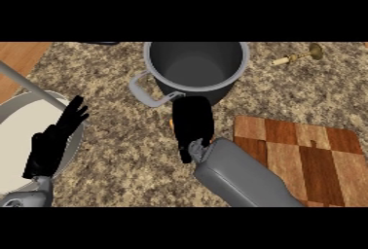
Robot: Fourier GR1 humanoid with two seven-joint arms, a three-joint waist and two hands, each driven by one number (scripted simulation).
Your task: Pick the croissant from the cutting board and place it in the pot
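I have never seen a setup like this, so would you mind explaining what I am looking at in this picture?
This is a single view from the robot's head, looking steeply down at a speckled stone counter. The two grey forearms with black hands are its own. The left hand rests open, fingers up, over a white round dish. The right hand sits close beside a grey metal pot, apparently curled round an orange-brown croissant, of which only a sliver shows. The checkered wooden cutting board lies to the right, a small brass object beyond it.
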